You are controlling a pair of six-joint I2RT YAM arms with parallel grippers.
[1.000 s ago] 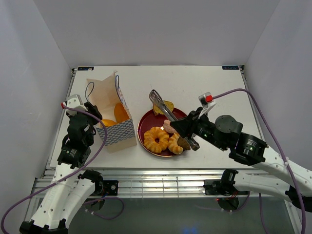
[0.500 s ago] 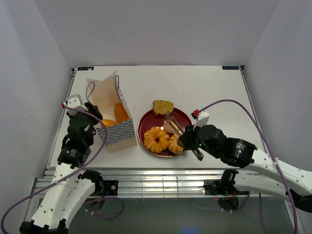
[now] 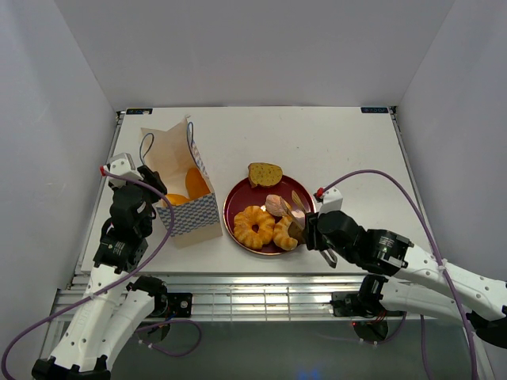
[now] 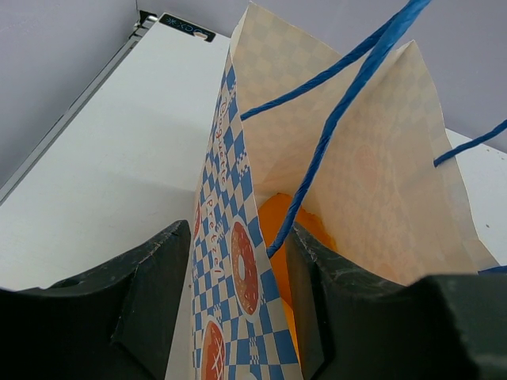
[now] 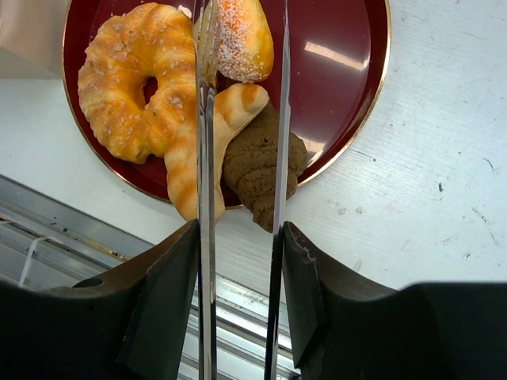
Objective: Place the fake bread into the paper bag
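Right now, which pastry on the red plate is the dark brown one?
The ridged chocolate-brown chunk at the plate rim nearest the arms, tucked against the striped croissant. The ring donut is golden and the sugared roll is pinkish-orange.

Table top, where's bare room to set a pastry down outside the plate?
Bare: the far strip beyond the paper bag and bread slice, and the far right quarter of the table. Crowded: the plate, with pastries and tongs.

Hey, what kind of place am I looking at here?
Probably a robotics test cell: a white table boxed in by plain walls, a left arm and right arm mounted at its near edge, and glossy fake bread staged on a red plate.
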